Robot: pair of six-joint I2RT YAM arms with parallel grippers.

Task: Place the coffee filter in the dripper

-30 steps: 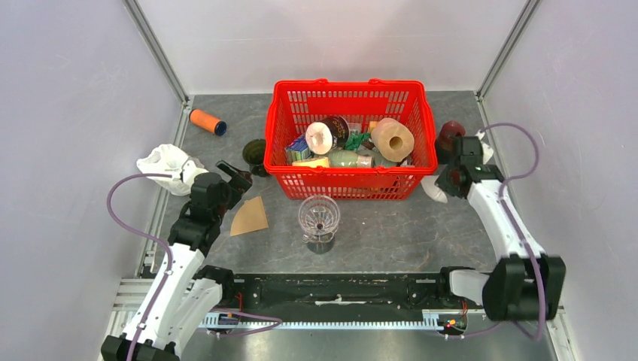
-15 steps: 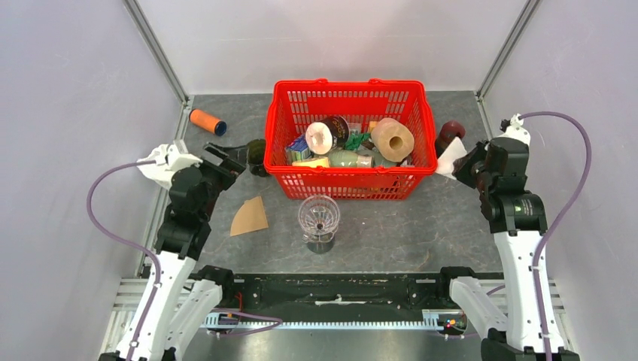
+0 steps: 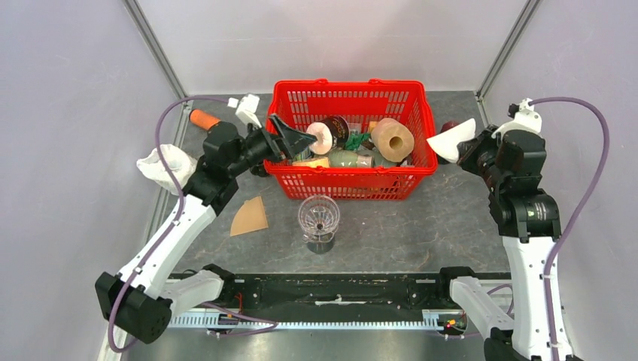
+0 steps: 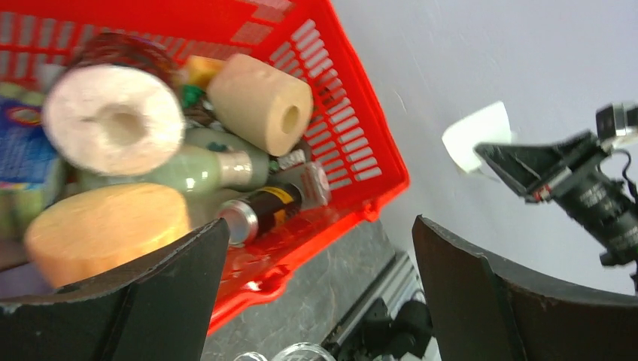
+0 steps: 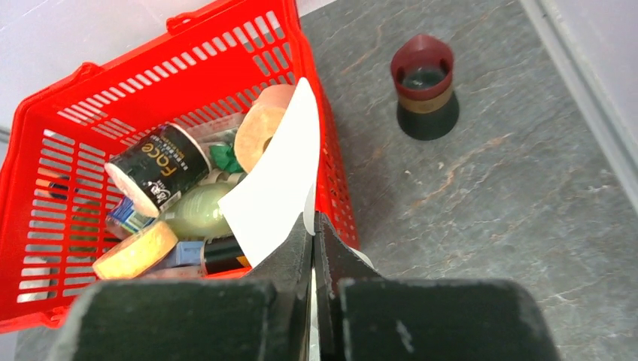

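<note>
1. The white coffee filter [image 5: 277,180] is a thin, flat paper shape with one round edge and one narrow end.
2. The right gripper [image 5: 312,229] has its fingers pinched tight on the filter's round edge.
3. The filter is up by the right end of the red basket [image 3: 350,89], well apart from the clear dripper [image 3: 319,216], which stands on the table [image 3: 391,226] in front of the basket.
4. A brown filter [image 3: 249,216] lies flat on the table, left of the dripper.
5. The left gripper [image 3: 293,141] is wide open over the basket's left end and holds nothing.
6. The white filter's tip points away from the right fingers.
7. From the top, the filter covers most of the dark red cup [image 5: 423,86].
8. In the left wrist view the things in the basket look blurry.
9. A black-wrapped paper roll in the basket says "face". The other labels are too small to read.
</note>
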